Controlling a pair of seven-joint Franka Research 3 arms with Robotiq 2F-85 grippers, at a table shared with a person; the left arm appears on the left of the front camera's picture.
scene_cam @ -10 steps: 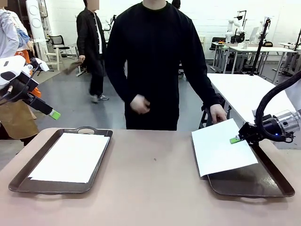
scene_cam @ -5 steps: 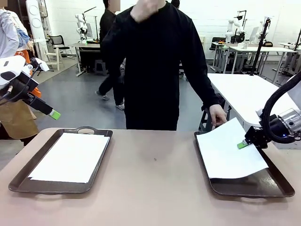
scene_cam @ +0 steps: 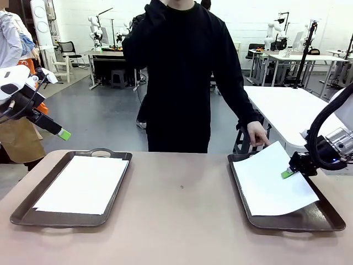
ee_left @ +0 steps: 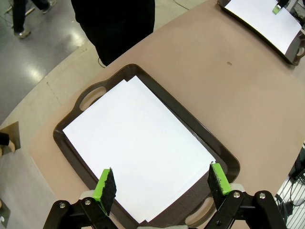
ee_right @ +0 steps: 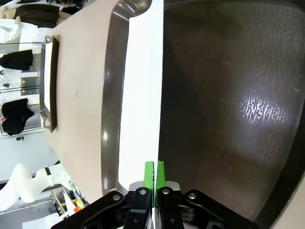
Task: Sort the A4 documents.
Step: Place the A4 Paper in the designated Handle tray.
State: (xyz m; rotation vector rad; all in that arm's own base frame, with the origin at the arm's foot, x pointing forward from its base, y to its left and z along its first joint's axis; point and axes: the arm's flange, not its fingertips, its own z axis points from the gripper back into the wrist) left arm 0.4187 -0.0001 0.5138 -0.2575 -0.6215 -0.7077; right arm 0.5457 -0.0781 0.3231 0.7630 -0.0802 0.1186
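A white A4 sheet (scene_cam: 273, 185) hangs tilted over the right brown tray (scene_cam: 322, 218), with my right gripper (scene_cam: 287, 173) shut on its right edge. In the right wrist view the sheet (ee_right: 140, 95) runs edge-on between the closed green pads (ee_right: 149, 179) above the tray floor (ee_right: 228, 109). The person's hand (scene_cam: 257, 134) touches the sheet's far corner. White A4 sheets (scene_cam: 84, 183) lie stacked in the left tray (scene_cam: 27, 207). My left gripper (scene_cam: 62, 133) hovers open, high above that tray's left end; its wrist view looks down on the stack (ee_left: 138, 143) between the spread pads (ee_left: 106, 186).
The tan table (scene_cam: 182, 221) lies bare between the two trays. The person in black (scene_cam: 182, 77) stands at the far edge, one arm raised. A white table (scene_cam: 287, 110) stands behind on the right.
My right gripper has carried the sheet to the right and down, so it now sits mostly over the right tray. The person's other arm rose. The left arm stayed still.
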